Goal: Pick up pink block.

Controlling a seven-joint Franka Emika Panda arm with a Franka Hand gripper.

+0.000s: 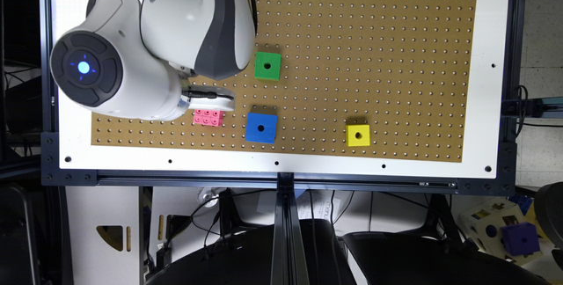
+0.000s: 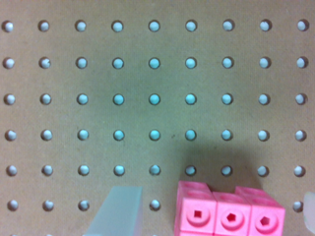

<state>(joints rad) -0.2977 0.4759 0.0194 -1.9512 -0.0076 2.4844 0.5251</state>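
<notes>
The pink block (image 1: 208, 118), a small studded brick, lies on the brown pegboard near the front edge, towards the exterior view's left. The white gripper (image 1: 212, 98) hangs just over it, partly covering its far side. In the wrist view the pink block (image 2: 229, 211) sits between the two pale fingers (image 2: 118, 214) of my gripper (image 2: 214, 216). The jaws are open. One finger stands a clear gap away from the block and the other is just visible at the frame edge. Nothing is held.
A blue cube (image 1: 261, 127) stands close beside the pink block on the exterior view's right. A green cube (image 1: 267, 65) is further back and a yellow cube (image 1: 357, 135) further right. The pegboard (image 1: 374, 34) has a white border (image 1: 281, 162).
</notes>
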